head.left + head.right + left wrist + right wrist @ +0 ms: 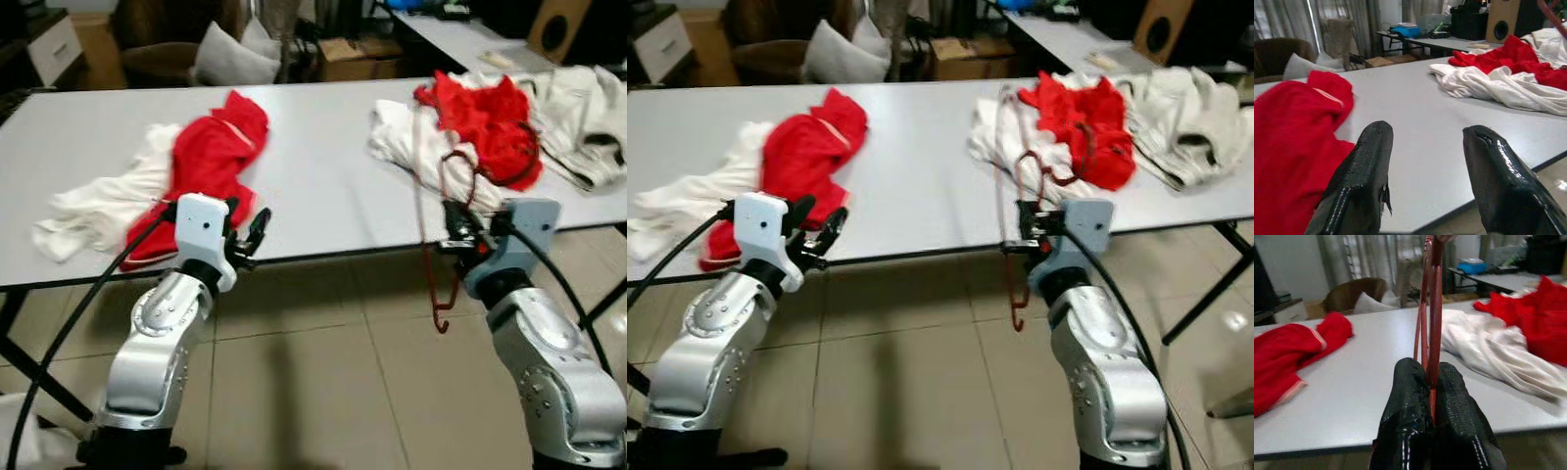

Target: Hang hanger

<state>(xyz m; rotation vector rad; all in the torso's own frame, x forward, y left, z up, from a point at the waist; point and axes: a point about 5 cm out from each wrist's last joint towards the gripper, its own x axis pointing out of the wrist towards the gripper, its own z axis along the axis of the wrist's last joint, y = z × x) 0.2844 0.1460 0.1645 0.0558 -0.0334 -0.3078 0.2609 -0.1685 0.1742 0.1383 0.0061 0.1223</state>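
A thin dark-red hanger [428,230] stands almost on end at the table's front edge, its hook [443,321] dangling below the tabletop. My right gripper [460,238] is shut on the hanger's [1431,323] wire, which rises between the two black fingers [1409,396]. The upper part of the hanger [1043,171] is up in the air, clear of a white and red heap of clothes [470,127]. My left gripper [253,235] is open at the table's front edge, next to a red garment [211,157], with nothing between its fingers [1364,181].
The long white table [313,147] carries a white cloth [93,211] at the left and cream garments [578,113] at the far right. Beyond it are a sofa with a cushion [230,59], a cardboard box [348,59] and another table [460,34]. Tiled floor lies below.
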